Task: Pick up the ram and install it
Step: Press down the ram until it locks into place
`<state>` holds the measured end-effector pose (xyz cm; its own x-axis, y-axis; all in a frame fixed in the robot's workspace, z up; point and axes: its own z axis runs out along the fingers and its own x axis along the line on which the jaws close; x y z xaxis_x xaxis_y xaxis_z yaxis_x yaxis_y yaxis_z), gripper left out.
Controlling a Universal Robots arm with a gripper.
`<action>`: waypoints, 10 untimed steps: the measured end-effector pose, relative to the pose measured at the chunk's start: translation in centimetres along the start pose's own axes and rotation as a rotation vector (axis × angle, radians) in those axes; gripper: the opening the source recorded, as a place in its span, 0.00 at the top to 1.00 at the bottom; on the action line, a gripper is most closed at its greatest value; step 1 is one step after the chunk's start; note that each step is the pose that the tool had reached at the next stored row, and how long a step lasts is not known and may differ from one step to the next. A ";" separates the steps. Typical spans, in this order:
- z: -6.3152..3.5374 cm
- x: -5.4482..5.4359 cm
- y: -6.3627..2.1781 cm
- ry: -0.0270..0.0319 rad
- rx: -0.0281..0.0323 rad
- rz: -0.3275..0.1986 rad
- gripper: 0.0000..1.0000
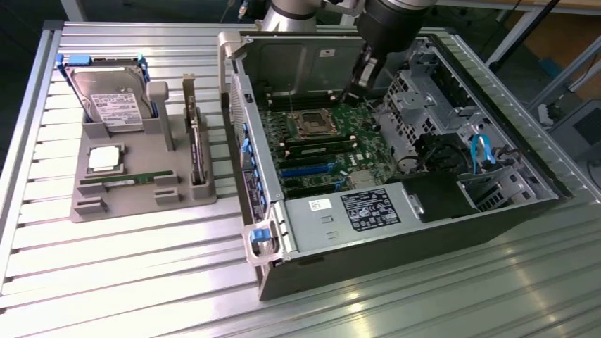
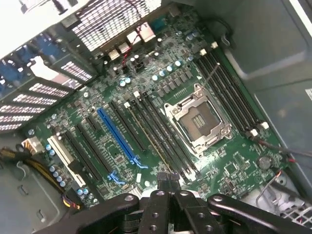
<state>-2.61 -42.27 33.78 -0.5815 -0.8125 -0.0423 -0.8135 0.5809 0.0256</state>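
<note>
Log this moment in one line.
gripper shut | inside computer case, above motherboard by CPU socket | ram on tray

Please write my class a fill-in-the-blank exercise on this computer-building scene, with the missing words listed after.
1. The ram lies on the grey ___, outside the computer case.
2. The silver chip sits between the ram and the hard ___.
3. The pincer hangs over the motherboard with its jaws ___.
4. One long slot on the motherboard is coloured ___.
Missing words: tray; drive; shut; blue.
</note>
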 end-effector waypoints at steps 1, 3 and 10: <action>0.01 0.0 0.00 -0.0009 0.0013 0.032 0.90; 0.01 0.0 0.00 -0.0019 0.0031 0.075 0.90; 0.04 0.0 0.00 -0.0053 0.0086 0.203 0.90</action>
<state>-2.61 -42.27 33.74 -0.7338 -0.6780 -0.0424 -0.6792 0.7335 0.0256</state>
